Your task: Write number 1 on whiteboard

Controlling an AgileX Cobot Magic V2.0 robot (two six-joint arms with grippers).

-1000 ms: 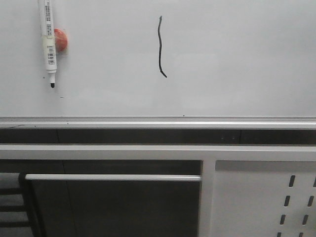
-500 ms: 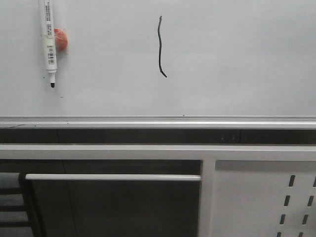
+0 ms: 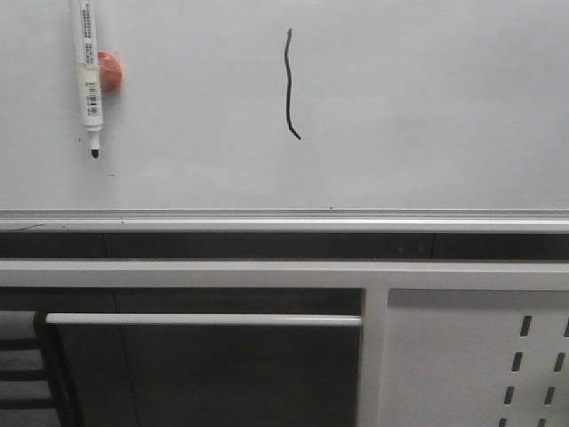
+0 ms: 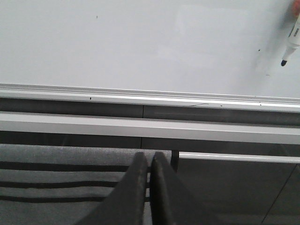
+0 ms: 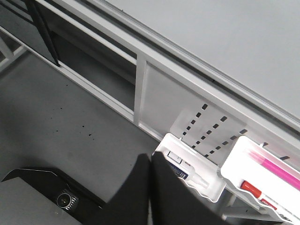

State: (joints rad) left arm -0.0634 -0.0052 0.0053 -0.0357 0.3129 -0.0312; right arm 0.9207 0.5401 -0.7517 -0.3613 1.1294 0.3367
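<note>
The whiteboard fills the upper part of the front view, with a silver rail along its lower edge. The number 1 is a thin wavy black stroke with a small hook at its foot, near the top middle. A white marker pen with a black tip hangs on the board at upper left, beside an orange-red magnet; its tip also shows in the left wrist view. My left gripper is shut and empty, below the rail. My right gripper is shut and empty, low near the floor.
A white perforated metal panel is below the board at right. White trays hang on it: one with a white bottle, one with pink and red markers. A grey floor and a dark base unit lie below.
</note>
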